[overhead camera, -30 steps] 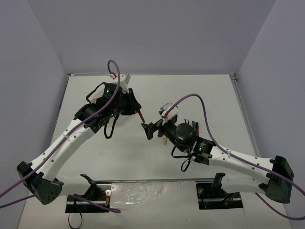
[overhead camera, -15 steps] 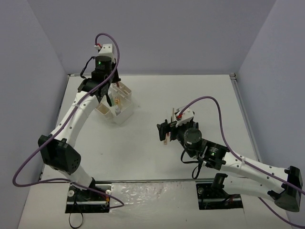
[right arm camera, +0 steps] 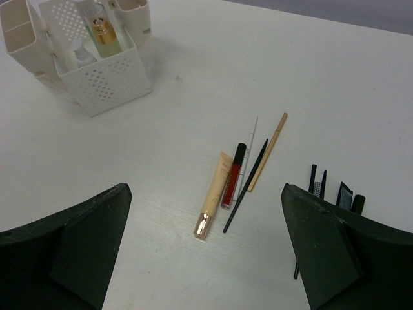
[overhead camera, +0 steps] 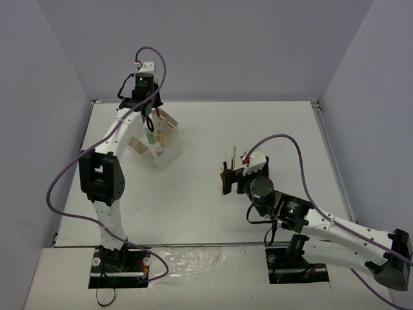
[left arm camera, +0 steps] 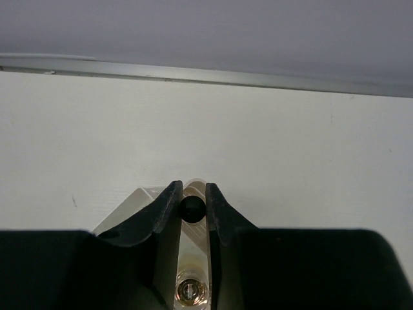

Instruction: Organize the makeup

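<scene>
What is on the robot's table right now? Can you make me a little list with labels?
box: white holed box at the far left of the table
in the box: gold-capped bottle, grey bottle
left gripper: over the box, shut on a dark round-ended thing
right gripper: open, empty, above the loose makeup
loose makeup: tan tube, red tube, black pencil, tan pencil, white stick, lying side by side

White perforated compartmented box at ten o'clock on the white table, metal strip along its twelve o'clock edge, plain grey walls around
</scene>
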Available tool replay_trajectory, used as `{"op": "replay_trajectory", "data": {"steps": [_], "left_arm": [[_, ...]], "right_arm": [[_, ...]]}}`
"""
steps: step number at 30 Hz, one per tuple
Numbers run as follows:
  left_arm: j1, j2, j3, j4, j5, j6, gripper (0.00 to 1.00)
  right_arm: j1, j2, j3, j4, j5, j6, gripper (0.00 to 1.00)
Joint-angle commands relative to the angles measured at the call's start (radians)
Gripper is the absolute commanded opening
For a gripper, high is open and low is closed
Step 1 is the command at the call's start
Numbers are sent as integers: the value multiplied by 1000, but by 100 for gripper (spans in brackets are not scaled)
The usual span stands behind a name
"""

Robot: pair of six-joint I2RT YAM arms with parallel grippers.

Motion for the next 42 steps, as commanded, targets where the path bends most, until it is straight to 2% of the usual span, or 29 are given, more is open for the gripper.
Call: {"op": "replay_trajectory", "data": {"steps": [1, 7, 9, 11, 12, 16, 20, 25, 32, 37, 42], "left_arm": [[8, 0, 69, 97, 50, 8, 0], [15, 31, 52, 68, 53, -12, 3], [17, 27, 32, 73, 46, -22, 11], [21, 19, 10, 70, 49, -31, 29], [22, 14, 3, 70, 50, -33, 35], [23, -5, -5, 53, 46, -39, 51], [23, -66, 13, 4, 49, -55, 70], [20, -183, 32, -89, 71, -90, 84], [17, -394, -27, -278, 132, -127, 96], [14, -589, -233, -331, 196, -129, 97], [11, -804, -475, -315, 209, -96, 97]], "right_arm": [[-11, -23, 2, 26, 42, 16, 100], [-28, -20, -2, 4, 47, 30, 100], [-37, 4, 7, -15, 45, 43, 100], [-47, 40, 18, -30, 38, 58, 100], [-52, 56, 29, -42, 32, 75, 99], [-80, 114, 49, -70, 12, 116, 96], [-153, 147, 51, -124, -22, 219, 83], [-302, 141, 35, -241, -32, 324, 71], [-602, 164, 1, -300, -216, 334, 66], [-761, 265, -2, -301, -323, 306, 60], [-815, 363, 25, -277, -350, 266, 51]]}}
